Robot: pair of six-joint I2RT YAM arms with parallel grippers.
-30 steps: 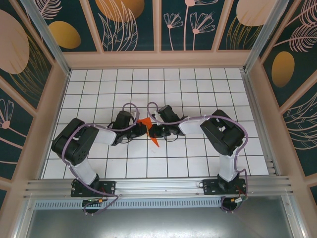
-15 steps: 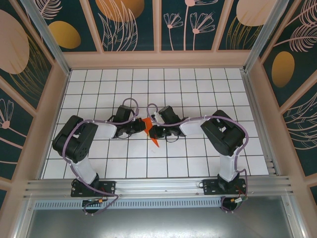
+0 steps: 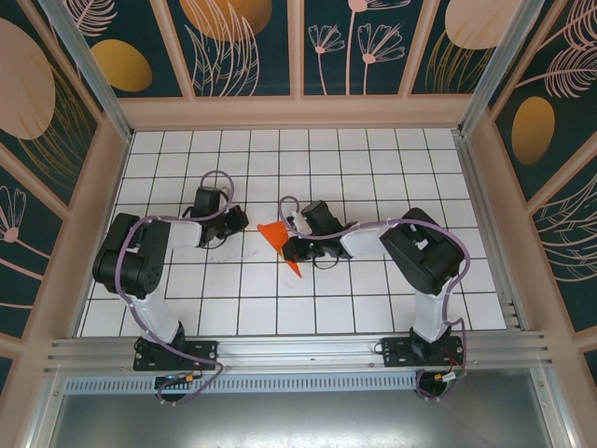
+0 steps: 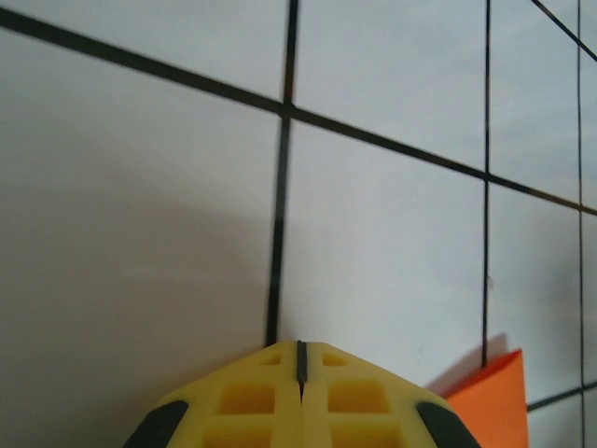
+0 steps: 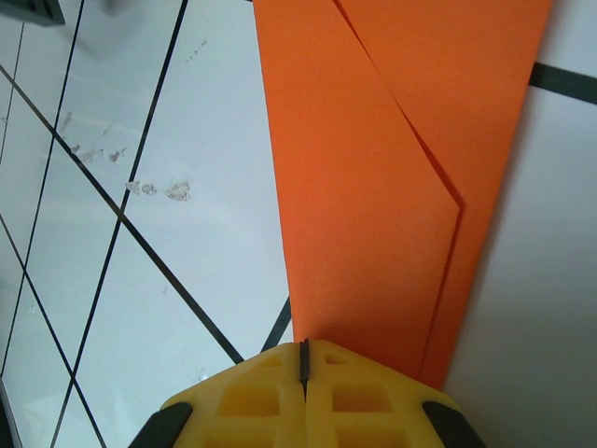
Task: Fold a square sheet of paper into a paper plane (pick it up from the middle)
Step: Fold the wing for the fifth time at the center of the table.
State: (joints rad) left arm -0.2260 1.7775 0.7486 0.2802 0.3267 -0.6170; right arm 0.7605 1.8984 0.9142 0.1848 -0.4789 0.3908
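Paper plane (image 3: 277, 233) of bright orange-red lies near the middle of the white tiled worktop (image 3: 373, 159), one end broad and pointing away from my bases, the other narrowing to a tip that points back toward them. My right tool (image 3: 294, 247) sits at its right edge. In the right wrist view this tool's (image 5: 304, 347) yellow fingers are pressed together with only a thin seam between them, and the paper plane (image 5: 373, 168) spreads out flat from under their tips, one folded layer lying over another along a slanted crease. Whether the tips press on the paper or hang just above it, I cannot tell. My left tool (image 3: 238, 222) is off to the left, apart from the paper. Its fingers are likewise pressed together, pinching nothing, over bare tile (image 4: 300, 350), with one orange corner (image 4: 490, 401) showing at the lower right of the left wrist view.
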